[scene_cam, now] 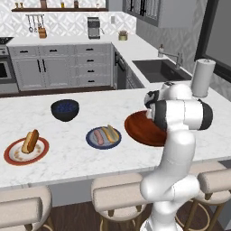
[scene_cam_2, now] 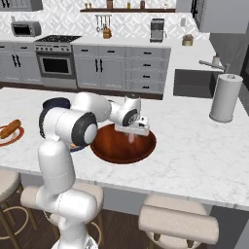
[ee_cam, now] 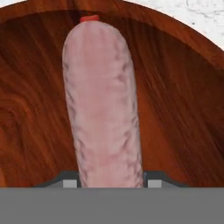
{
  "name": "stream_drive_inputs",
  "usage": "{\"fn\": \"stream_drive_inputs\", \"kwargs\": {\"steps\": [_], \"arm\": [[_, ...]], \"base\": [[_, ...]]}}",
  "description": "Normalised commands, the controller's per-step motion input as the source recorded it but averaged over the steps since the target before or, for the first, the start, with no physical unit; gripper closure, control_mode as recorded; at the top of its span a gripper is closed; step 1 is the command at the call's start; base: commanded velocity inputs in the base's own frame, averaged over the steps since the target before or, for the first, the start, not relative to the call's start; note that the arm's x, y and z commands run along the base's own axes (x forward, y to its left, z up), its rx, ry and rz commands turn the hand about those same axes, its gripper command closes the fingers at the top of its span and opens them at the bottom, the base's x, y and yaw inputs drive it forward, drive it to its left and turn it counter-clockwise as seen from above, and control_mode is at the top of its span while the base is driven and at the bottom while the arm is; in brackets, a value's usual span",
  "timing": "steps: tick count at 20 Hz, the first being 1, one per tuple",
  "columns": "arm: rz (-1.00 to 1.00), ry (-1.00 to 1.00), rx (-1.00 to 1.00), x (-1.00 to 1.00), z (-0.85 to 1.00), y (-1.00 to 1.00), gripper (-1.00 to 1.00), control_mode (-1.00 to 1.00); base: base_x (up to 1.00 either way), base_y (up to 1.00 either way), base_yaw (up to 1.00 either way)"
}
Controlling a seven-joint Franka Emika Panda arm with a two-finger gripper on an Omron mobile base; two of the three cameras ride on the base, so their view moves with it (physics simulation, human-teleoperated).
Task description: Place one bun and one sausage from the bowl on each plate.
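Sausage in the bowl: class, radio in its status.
Gripper shut on sausage. Sausage low inside reddish-brown bowl. Nothing blocking.

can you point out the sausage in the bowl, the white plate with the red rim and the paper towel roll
sausage [ee_cam: 103, 105]: hand view, middle of its pink body.
white plate with the red rim [scene_cam: 11, 155]: left base view, bare left part beside its bun.
paper towel roll [scene_cam_2: 225, 97]: right base view, middle of its upright side.
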Motion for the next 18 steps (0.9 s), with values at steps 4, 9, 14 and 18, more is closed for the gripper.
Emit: {"fn": "stream_drive_inputs", "kwargs": {"steps": [4,9,14,18], "arm": [[-0.09,0.07,-0.04,-1.0,0.64,0.65,1.0,-1.0],[-0.08,0.12,-0.01,-1.0,0.4,0.72,1.0,-1.0],[-0.06,0.13,0.0,-0.76,0.6,0.37,1.0,-1.0],[-0.04,0.06,0.0,-0.52,0.37,0.01,1.0,-1.0]], "base": [[0.0,0.0,0.0],[0.0,0.0,0.0],[0.0,0.0,0.0],[0.0,0.0,0.0]]}}
